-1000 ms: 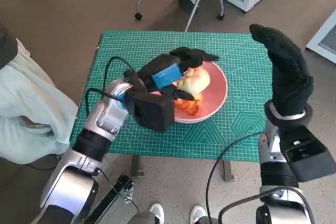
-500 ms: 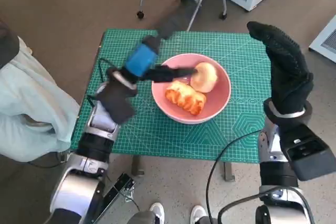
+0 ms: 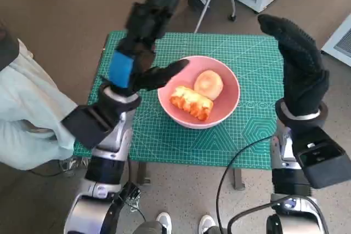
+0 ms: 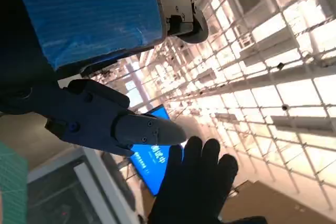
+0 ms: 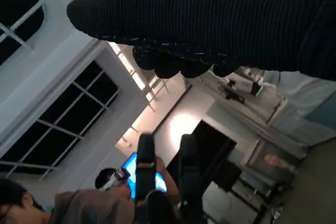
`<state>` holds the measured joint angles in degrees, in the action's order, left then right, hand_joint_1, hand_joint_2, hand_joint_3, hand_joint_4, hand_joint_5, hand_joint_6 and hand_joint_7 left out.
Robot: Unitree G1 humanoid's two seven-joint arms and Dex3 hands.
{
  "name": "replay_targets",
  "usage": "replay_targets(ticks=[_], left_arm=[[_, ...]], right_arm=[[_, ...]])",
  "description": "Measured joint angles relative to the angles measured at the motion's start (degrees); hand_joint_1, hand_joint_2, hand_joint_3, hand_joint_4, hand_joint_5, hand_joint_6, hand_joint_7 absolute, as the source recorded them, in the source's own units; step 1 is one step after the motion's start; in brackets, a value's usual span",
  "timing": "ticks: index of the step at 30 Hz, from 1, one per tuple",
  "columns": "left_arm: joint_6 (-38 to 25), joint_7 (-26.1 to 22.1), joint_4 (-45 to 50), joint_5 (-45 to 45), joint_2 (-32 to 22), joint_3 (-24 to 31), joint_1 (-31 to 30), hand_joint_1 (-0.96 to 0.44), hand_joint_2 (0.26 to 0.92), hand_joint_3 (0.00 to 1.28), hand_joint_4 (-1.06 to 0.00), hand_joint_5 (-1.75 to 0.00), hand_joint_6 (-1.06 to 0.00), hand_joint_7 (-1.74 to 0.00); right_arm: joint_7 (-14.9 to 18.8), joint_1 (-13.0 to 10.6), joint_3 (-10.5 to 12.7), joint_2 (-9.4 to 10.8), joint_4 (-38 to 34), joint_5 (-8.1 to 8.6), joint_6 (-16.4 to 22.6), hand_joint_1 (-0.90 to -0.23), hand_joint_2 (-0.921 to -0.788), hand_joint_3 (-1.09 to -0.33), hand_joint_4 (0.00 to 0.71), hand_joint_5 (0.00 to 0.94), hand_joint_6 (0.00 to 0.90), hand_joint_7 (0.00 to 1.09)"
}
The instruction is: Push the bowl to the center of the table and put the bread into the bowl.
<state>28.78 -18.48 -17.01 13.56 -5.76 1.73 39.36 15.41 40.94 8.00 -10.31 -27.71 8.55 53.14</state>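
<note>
Your bowl [image 3: 199, 97] sits mid-frame on the table [image 3: 164, 135] with the bread [image 3: 192, 101] inside, and both the left hand [image 3: 143, 42] and right hand [image 3: 296, 53] hover raised, fingers apart, holding nothing.

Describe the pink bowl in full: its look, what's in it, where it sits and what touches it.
The pink bowl is round, shallow, smooth and glossy, standing upright on the green cutting mat near the table's middle. Inside lie a round pale bun and an elongated orange-glazed pastry, side by side. The left hand hangs raised over its left rim; it does not touch the bowl. The right hand stands apart.
</note>
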Motion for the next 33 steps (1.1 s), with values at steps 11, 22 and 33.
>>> replay_targets(ticks=[11, 22, 33], left_arm=[[-1.29, -1.75, 2.58, 3.12, 0.76, 1.64, -2.78, -0.50, 0.921, 0.24, -0.19, -0.13, 0.00, -0.73], [1.74, -2.65, 2.54, 3.84, 1.25, 3.75, -2.98, -0.54, 0.921, 0.25, -0.23, -0.06, -0.12, -0.47], [4.39, -2.22, 1.60, 3.83, 1.56, 4.93, -2.98, -0.55, 0.921, 0.25, -0.27, -0.03, -0.17, -0.35]], right_arm=[[-1.82, 0.83, -0.35, -0.01, 1.84, -2.07, -1.81, -0.492, -0.921, -0.774, 0.345, 0.000, 0.015, 0.80], [-1.82, 1.20, -1.38, -0.40, 2.09, -2.21, -2.96, -0.502, -0.921, -0.779, 0.333, 0.000, 0.005, 0.80], [-1.81, 1.27, -1.80, -0.74, 2.50, -2.16, -4.00, -0.515, -0.921, -0.776, 0.331, 0.000, -0.001, 0.79]])
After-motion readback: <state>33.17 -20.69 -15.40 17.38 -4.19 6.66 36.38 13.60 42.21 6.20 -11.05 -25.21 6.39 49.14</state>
